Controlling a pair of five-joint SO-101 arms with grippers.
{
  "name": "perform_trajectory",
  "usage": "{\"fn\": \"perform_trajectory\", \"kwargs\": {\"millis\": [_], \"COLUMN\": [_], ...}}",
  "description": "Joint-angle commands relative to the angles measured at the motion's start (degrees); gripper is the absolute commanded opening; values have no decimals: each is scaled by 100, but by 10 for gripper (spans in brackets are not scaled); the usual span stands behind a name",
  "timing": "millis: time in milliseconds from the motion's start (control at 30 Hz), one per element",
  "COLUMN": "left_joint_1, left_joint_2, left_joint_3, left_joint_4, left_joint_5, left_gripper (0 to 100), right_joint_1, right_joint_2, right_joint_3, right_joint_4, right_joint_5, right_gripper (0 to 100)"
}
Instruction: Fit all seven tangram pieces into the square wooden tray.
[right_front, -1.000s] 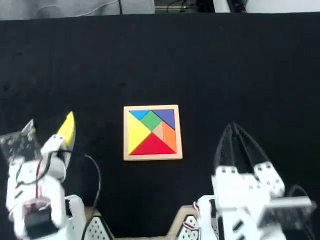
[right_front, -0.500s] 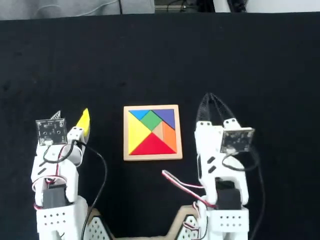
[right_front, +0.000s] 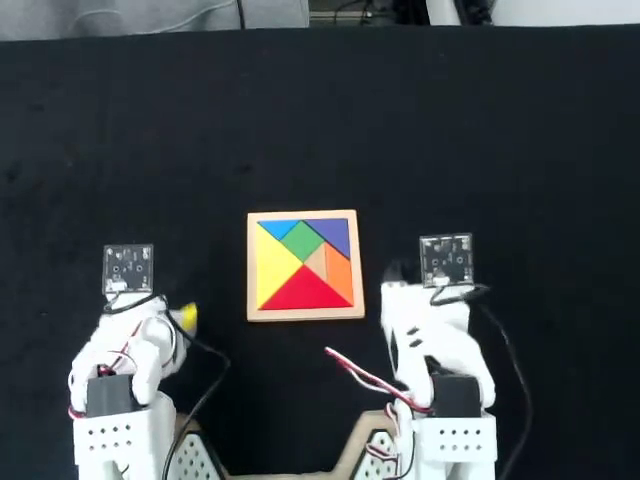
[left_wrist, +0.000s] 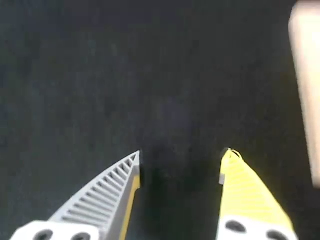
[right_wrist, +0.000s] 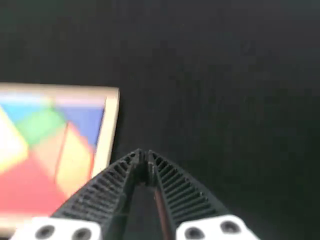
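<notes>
On the tabletop near the arms: a red-and-white wire (right_front: 358, 372) is trailing between the two arm bases, and a black cable (right_front: 207, 362) is looping beside the left arm; both are lying short of the tray, not touching it.
Surface: the tabletop (right_front: 450, 130) is showing a flat black cover from edge to edge.
Room: a grey cloth (right_front: 150, 12) and some dark cables are showing along the far edge (too small to tell more).
Tray: the square wooden tray (right_front: 300, 314) is lying flat at mid-table, between the two arms and a little beyond them.
Pieces: the tangram pieces (right_front: 275, 265) are sitting flush inside the tray, with yellow and red as the large triangles and blue, green, purple, orange and a tan one filling the rest.
Left claw: the left claw (left_wrist: 181, 162) is hanging released, its grey finger and yellow finger (left_wrist: 245, 190) standing apart over bare black cover; the tray's pale rim is showing near, off to the yellow finger's side, apart from it.
Right claw: the right claw (right_wrist: 144, 156) is sitting clenched, its black fingers pressed tip to tip with nothing between them; the tray's corner is lying just beside it, not touching.
</notes>
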Motion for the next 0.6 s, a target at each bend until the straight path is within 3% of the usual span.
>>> {"fn": "perform_trajectory", "kwargs": {"millis": [0, 233, 567], "left_joint_1": [13, 22, 22], "left_joint_2": [-141, -167, -167], "left_joint_3": [110, 110, 110], "left_joint_4": [202, 202, 202], "left_joint_5": [0, -18, -9], "left_gripper": [255, 254, 254], "right_joint_1": [-79, -62, 1020], "right_joint_2": [-356, -374, -382], "right_joint_3": [-4, -4, -4], "right_joint_4": [721, 1855, 1758], "right_joint_5": [79, 79, 79], "right_gripper": [12, 12, 12]}}
